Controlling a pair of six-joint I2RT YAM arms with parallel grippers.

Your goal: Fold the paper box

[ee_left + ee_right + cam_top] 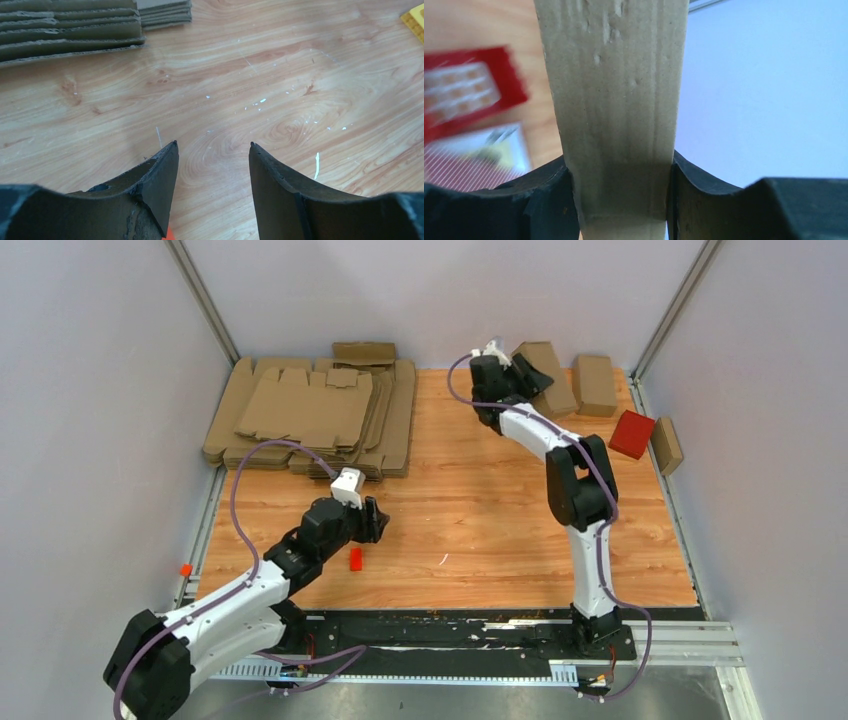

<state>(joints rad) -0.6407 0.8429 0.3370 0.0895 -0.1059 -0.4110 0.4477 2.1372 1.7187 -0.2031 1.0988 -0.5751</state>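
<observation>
The paper box (550,380), a small oblong brown carton, lies at the back right of the wooden table. My right gripper (533,376) is shut on it. In the right wrist view the box (616,90) fills the gap between both black fingers (544,200), its brown face running up out of the frame. My left gripper (376,520) hovers over the table's left middle. Its jaws (213,146) are open, with only bare wood between them.
A stack of flat brown cardboard sheets (310,415) lies at the back left, its edges (65,35) showing in the left wrist view. More folded cartons (595,383) and a red box (632,433) sit at the back right. A small red piece (355,559) lies by my left arm.
</observation>
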